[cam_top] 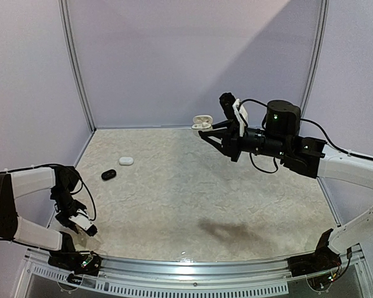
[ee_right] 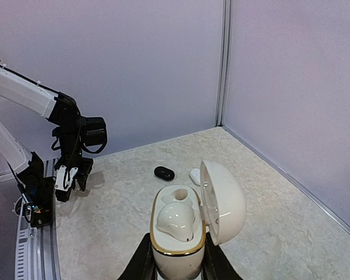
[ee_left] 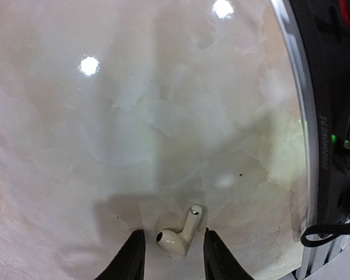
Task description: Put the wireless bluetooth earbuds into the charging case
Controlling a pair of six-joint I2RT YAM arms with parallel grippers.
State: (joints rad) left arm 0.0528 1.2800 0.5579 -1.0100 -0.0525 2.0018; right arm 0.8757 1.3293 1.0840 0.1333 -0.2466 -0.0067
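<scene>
A white earbud (ee_left: pixel 178 236) with a short stem lies on the marbled table between the two fingers of my left gripper (ee_left: pixel 174 234). A narrow gap shows on each side of it, so the gripper is open and touches nothing. In the top view the left gripper (cam_top: pixel 87 227) points down at the table's front left corner. My right gripper (ee_right: pixel 176 259) is shut on the base of the white, gold-rimmed charging case (ee_right: pixel 176 233) and holds it high above the table (cam_top: pixel 202 122). The lid stands open. One white earbud (ee_right: pixel 176 220) sits inside, beside an empty socket (ee_right: pixel 176 194).
A black pill-shaped case (cam_top: pixel 109 175) and a white pill-shaped case (cam_top: pixel 126 161) lie on the table at the left. Lilac walls close the back and sides. A metal rail (cam_top: pixel 186 268) runs along the front edge, close to the left gripper (ee_left: pixel 303 146).
</scene>
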